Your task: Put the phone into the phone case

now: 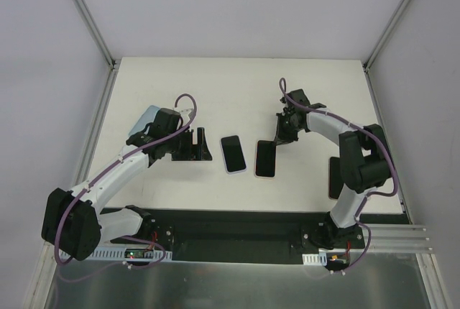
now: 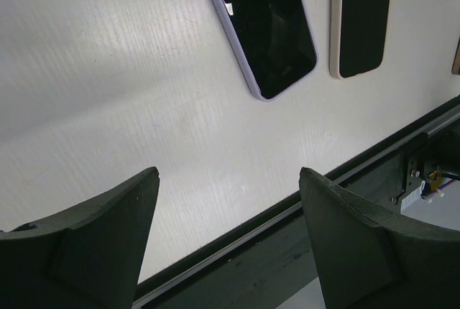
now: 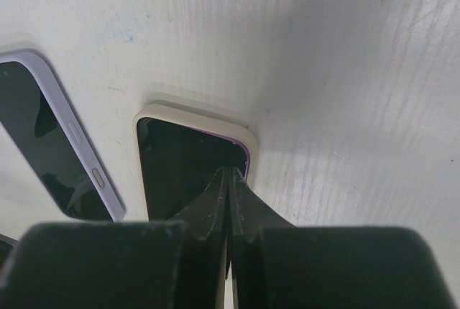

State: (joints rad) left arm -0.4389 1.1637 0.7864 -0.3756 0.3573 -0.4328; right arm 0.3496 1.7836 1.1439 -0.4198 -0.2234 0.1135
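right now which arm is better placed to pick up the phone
Left, probably: the left gripper is open and empty near the phone, while the right gripper is shut at a corner of the case.

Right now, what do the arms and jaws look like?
Both the left arm and right arm have white links, black joint housings and a purple cable looped alongside. Behind the left wrist a pale blue object lies on the table. Jaws are matte black wedges.

Bright, even overhead light on the white matte worktop (image 1: pixel 237 86), soft grey shadows. Close up, the black right claw (image 3: pixel 229 180) is blurred; the lilac-edged phone (image 2: pixel 266 29) shows faint screen reflections
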